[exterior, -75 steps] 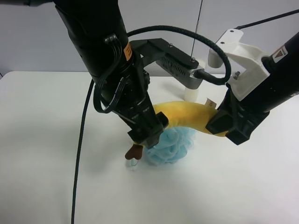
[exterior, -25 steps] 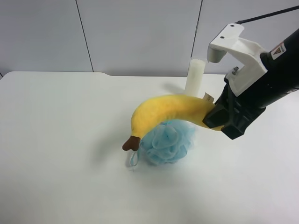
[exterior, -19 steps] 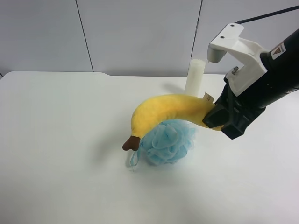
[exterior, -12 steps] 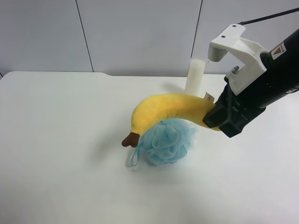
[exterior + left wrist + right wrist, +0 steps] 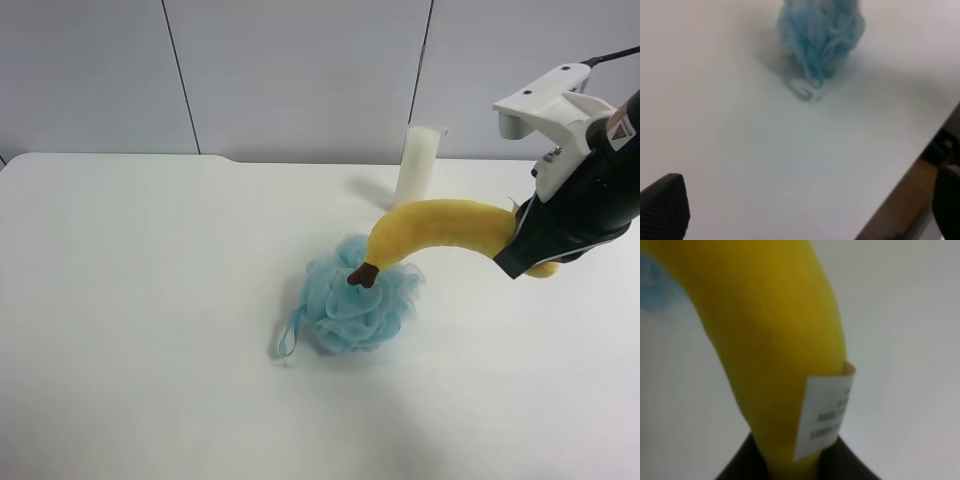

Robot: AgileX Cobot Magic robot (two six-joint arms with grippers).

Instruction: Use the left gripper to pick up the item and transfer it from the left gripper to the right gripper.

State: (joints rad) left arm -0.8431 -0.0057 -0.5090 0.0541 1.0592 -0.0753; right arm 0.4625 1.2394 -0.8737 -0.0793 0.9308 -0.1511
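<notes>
Fluffy light-blue mesh sponge (image 5: 352, 305) sits on the white table (image 5: 130, 300), its thin cord loop (image 5: 289, 335) lying flat beside it; tall white cylinder (image 5: 418, 165) stands upright behind, apart, near the grey wall (image 5: 290, 70).

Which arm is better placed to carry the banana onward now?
Right. The right gripper is shut on the banana, holding it above the table; the left gripper is open and empty.

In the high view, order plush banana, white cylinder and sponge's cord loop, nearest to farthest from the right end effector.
1. plush banana, gripped in the right end effector.
2. white cylinder, standing behind.
3. cord loop, on the far side of the sponge.
</notes>
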